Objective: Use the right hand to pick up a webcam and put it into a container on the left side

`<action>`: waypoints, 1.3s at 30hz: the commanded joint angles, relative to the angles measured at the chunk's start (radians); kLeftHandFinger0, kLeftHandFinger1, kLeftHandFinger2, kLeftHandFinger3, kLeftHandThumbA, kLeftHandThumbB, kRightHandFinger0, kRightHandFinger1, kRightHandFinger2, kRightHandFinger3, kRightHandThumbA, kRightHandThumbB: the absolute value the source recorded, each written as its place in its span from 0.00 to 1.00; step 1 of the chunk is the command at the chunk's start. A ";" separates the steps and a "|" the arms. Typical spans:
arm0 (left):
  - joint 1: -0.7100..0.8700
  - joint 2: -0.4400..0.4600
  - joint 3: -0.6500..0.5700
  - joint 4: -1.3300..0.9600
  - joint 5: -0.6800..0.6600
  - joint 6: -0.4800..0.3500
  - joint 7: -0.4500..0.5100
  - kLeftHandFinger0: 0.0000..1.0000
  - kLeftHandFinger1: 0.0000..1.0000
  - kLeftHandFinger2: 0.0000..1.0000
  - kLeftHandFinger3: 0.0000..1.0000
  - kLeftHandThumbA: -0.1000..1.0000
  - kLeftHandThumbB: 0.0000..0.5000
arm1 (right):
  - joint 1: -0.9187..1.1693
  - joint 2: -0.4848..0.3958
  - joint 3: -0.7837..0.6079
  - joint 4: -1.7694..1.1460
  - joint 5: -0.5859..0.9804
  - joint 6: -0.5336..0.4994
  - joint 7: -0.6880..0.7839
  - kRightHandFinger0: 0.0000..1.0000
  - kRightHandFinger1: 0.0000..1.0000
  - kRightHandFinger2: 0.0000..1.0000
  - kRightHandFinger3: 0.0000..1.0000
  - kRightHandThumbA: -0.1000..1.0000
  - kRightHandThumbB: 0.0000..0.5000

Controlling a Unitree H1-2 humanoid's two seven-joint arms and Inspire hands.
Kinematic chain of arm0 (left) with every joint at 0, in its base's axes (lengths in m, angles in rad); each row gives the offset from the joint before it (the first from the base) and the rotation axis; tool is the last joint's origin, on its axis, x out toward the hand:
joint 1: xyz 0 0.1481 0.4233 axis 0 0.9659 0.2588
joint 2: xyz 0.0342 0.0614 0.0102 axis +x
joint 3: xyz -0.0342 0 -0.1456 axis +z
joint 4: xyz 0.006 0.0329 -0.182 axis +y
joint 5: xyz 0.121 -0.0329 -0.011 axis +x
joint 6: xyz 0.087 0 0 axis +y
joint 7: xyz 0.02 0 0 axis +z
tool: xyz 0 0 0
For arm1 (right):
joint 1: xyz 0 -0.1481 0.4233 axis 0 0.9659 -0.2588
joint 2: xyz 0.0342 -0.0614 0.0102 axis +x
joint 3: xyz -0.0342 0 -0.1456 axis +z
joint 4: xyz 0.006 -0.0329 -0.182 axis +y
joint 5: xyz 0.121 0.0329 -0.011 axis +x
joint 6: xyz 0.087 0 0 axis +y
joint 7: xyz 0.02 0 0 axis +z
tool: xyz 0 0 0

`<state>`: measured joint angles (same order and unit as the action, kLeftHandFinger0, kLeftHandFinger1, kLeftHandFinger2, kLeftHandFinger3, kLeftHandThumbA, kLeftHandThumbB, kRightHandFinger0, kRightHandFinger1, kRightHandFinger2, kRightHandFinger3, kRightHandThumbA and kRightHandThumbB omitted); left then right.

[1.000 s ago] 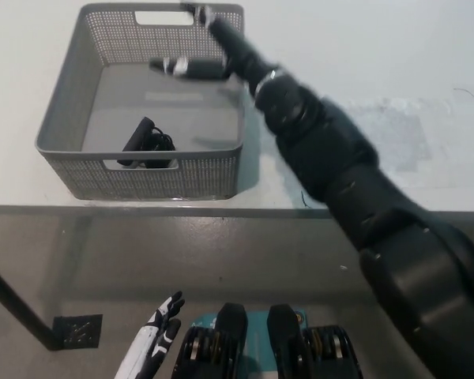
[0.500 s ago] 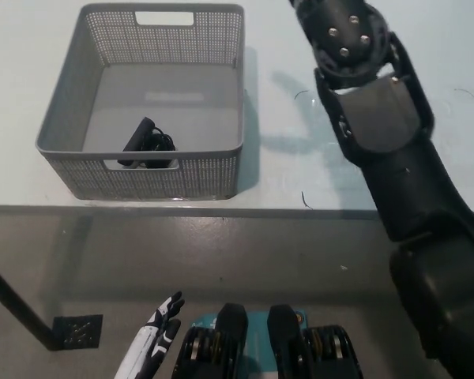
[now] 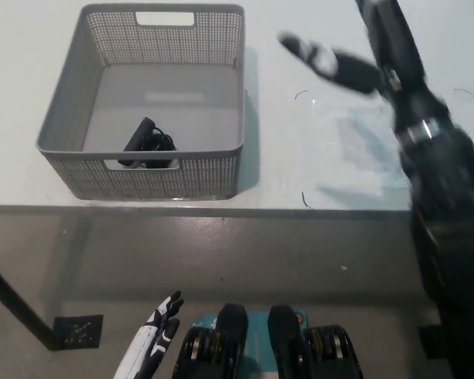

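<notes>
right hand now clear of basket, fingers spread, webcam inside

Bright, even overhead light washes the white tabletop, the basket casts a soft shadow rightward, and the black right hand is smeared by motion blur.

Layout. The right hand hangs above the table, fingers spread and holding nothing. The basket stands on the table well to the left of this hand, clear of it. The webcam lies inside the basket, at its near side, left of and nearer the robot than the hand. The left hand rests far below and left of the right hand, before the table's near edge.
</notes>
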<state>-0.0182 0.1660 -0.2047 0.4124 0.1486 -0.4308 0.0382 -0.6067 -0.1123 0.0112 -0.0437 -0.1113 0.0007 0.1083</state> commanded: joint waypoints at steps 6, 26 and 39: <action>-0.009 0.018 0.045 -0.074 -0.047 -0.039 -0.010 1.00 1.00 1.00 1.00 1.00 0.98 | 0.440 -0.073 -0.020 -0.290 0.253 -0.057 0.102 1.00 1.00 1.00 1.00 1.00 0.49; -0.040 0.029 0.067 -0.036 -0.018 -0.039 0.015 1.00 1.00 1.00 1.00 1.00 0.99 | 0.647 0.026 0.023 0.182 0.326 -0.169 0.167 1.00 1.00 1.00 1.00 1.00 0.36; -0.049 0.019 0.079 0.001 -0.033 -0.039 0.015 1.00 1.00 1.00 1.00 1.00 1.00 | 0.586 0.022 0.006 0.292 0.334 -0.140 0.162 1.00 1.00 1.00 1.00 1.00 0.33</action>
<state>-0.0474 0.1743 -0.1417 0.4132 0.1206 -0.4325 0.0336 0.0113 -0.0886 0.0278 0.2417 0.2051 -0.1151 0.2538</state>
